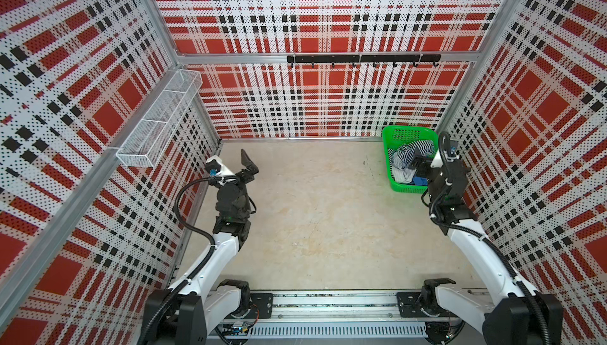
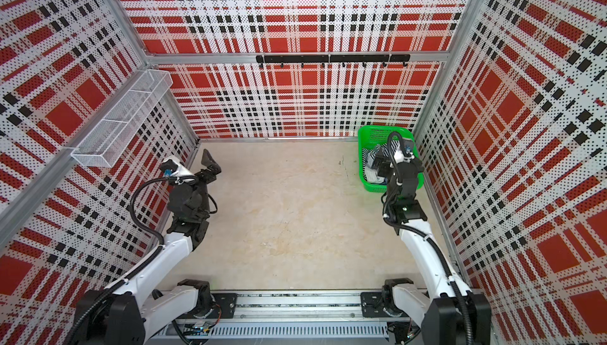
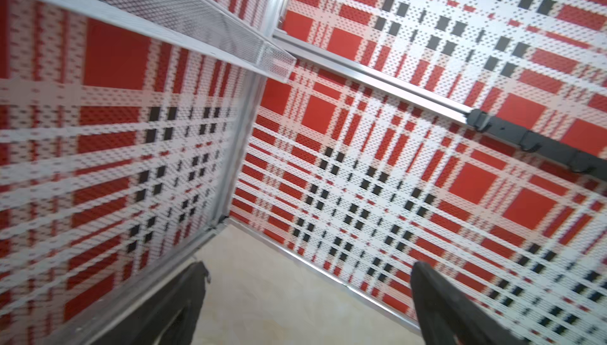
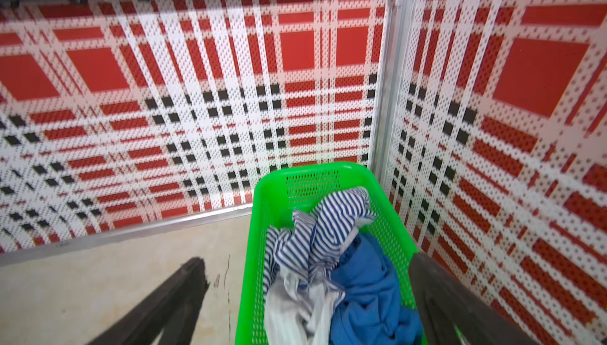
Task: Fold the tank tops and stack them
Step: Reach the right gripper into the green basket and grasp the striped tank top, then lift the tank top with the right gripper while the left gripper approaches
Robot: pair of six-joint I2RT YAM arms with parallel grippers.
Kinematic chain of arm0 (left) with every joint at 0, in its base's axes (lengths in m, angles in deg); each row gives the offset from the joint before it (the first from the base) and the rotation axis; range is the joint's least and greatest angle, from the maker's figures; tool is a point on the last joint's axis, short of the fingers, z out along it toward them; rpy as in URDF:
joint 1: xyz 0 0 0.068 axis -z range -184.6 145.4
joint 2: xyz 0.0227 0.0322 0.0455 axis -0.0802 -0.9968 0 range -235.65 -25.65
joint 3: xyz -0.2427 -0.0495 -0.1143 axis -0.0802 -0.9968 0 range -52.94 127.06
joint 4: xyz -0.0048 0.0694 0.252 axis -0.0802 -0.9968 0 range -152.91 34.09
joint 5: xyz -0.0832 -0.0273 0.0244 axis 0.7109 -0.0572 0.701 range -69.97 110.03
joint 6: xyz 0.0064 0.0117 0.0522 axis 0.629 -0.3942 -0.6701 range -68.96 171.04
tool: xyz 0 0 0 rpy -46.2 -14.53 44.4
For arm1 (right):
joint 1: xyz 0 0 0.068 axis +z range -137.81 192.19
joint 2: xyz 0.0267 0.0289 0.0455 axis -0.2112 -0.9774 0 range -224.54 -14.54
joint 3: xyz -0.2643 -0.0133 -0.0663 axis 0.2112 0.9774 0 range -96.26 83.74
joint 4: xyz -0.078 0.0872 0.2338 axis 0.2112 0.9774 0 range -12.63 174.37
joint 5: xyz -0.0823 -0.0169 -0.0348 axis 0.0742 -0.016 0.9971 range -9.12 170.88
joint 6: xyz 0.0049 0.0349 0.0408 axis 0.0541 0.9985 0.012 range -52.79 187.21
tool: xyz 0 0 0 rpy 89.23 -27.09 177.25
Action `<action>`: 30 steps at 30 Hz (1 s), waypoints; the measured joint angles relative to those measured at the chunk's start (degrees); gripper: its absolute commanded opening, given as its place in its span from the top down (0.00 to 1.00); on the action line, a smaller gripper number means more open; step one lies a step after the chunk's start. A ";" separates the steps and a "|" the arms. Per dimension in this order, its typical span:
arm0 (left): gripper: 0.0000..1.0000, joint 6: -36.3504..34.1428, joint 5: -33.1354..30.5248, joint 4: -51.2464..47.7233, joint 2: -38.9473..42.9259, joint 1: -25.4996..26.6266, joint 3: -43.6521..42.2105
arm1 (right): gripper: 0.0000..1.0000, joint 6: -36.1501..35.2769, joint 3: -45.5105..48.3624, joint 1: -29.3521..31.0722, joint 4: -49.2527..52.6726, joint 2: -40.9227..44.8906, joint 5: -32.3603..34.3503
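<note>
Both tank tops are lying crumpled together inside the green basket (image 1: 409, 128), which is sitting in the far right corner of the counter (image 1: 322, 215), close to the back and right walls. The striped tank top (image 4: 315, 228) is bunching up across the far part of the heap. The blue tank top (image 4: 368, 281) is lying at the near end, touching it. Neither is folded, so the task looks to be at its very start: a top has to come out of the basket first.

The right claw (image 4: 307, 259) is hovering over the near end of the basket with its jaws spread wide, pinching nothing. That pose is probably lining it up for a reach down into the cloth. The left claw (image 1: 251, 167) is hanging above the far left of the counter, well apart from the basket, also spread and empty. It is likely placed out of the way so that a top can be laid flat in the middle.

In both top views the right arm is covering much of the basket, so only a sliver of blue is showing. The right wrist view is revealing the heap and how the two tops are tangling. The left wrist view is showing only walls, a wire shelf (image 3: 197, 8) and a hook rail (image 3: 542, 143), with no cloth.
</note>
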 measured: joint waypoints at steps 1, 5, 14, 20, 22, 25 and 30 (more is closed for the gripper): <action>0.02 1.16 -0.13 -3.54 -0.35 1.88 1.86 | 0.00 0.11 -4.39 -0.46 3.30 -3.06 0.04; 0.03 4.17 -0.46 -13.60 -1.46 10.32 5.07 | 0.00 0.31 -18.93 -2.45 12.74 -17.66 -0.72; 0.03 9.99 -0.61 -24.46 -1.88 21.53 3.96 | 0.00 2.51 -36.39 -5.29 22.84 -46.10 -4.68; 0.03 12.04 -0.57 -26.45 -1.62 22.43 1.46 | 0.04 4.11 -47.01 -5.90 24.46 -58.12 -6.01; 0.03 12.35 -0.59 -26.95 -1.29 22.43 0.96 | 0.23 4.90 -48.70 -5.99 24.74 -60.13 -6.56; 0.03 12.66 -0.61 -27.30 -0.81 22.43 0.74 | 0.63 6.03 -49.16 -6.27 25.64 -60.81 -7.63; 0.03 12.79 -0.37 -27.08 -0.66 22.32 0.74 | 1.00 6.23 -48.92 -6.67 27.04 -58.34 -8.13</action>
